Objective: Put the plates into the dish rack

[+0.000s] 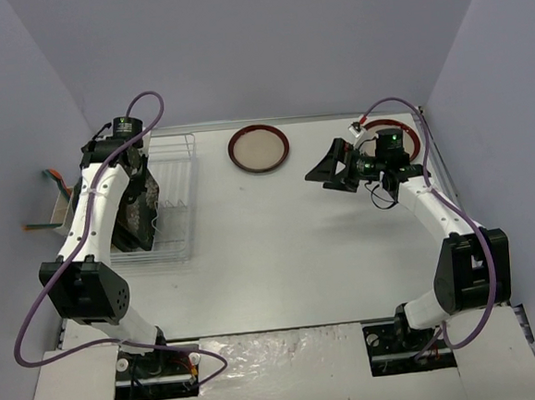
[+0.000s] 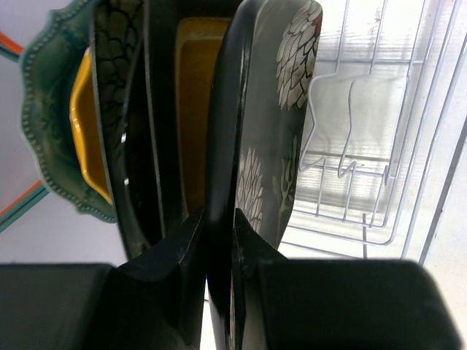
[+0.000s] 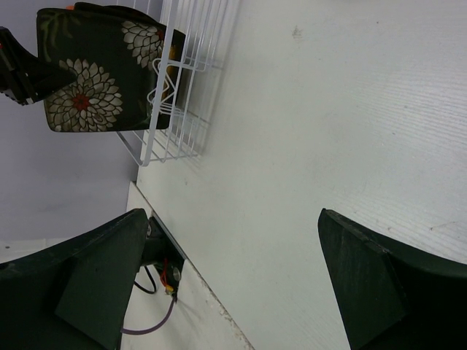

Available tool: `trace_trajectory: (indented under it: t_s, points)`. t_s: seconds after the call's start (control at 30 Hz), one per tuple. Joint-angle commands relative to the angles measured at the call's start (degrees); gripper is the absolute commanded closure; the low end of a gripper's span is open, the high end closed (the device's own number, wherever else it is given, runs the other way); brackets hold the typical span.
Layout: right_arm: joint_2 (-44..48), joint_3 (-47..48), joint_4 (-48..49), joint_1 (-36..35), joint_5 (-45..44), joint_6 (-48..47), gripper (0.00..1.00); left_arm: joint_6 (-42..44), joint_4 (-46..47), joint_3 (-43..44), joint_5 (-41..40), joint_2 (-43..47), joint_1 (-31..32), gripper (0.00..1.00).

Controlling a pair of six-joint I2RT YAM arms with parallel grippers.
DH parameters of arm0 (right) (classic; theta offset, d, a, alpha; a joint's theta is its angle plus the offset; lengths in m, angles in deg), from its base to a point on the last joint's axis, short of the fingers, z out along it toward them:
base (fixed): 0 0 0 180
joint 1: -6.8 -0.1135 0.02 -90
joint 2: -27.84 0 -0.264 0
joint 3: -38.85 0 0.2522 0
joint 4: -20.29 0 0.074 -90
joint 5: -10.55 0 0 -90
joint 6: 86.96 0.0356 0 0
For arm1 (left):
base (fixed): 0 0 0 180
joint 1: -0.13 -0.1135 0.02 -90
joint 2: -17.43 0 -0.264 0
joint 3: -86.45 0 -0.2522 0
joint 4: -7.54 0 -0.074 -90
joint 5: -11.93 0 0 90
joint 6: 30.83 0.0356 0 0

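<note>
Left claw (image 2: 219,226): pinching the floral plate (image 2: 292,87) by its rim, in the dish rack (image 2: 394,168).
Right claw (image 3: 233,213): spread wide above the bench (image 3: 328,109).

"How did the left arm (image 1: 88,209) stand?"

"It reached forward from its base, elbow out to the left and wrist tipped downward. The left gripper (image 2: 219,222) was clamped on a plate (image 2: 295,65) at its rim."

"And the right arm (image 1: 431,210)?"

"It was bent at the elbow, forearm angled forward. The right gripper (image 1: 326,172) pointed leftward, jaws spread wide."
</note>
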State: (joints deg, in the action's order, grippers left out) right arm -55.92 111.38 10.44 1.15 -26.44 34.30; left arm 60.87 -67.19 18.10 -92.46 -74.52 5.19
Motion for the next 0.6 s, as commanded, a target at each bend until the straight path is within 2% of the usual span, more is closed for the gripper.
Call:
trace_trajectory:
  t_s: [0.0,0.27,0.47,0.57]
  points:
    - [0.93,2.45,1.45,0.16,0.08,-1.07,0.0,-0.47,7.52,0.3,-2.31,1.25,-0.75,1.0]
    - [0.71,2.5,1.19,0.11,-0.45,-1.12,0.0,-1.09,10.95,-5.24,-1.35,2.12,-1.28,1.0]
    - [0.89,2.41,0.92,0.11,-1.06,-1.38,0.0,-1.08,11.05,-6.31,-0.82,1.86,-1.37,0.95]
    - [1.31,2.33,0.64,0.03,-2.51,-1.38,0.0,-1.06,10.87,-6.16,-0.74,2.43,-1.37,0.81]
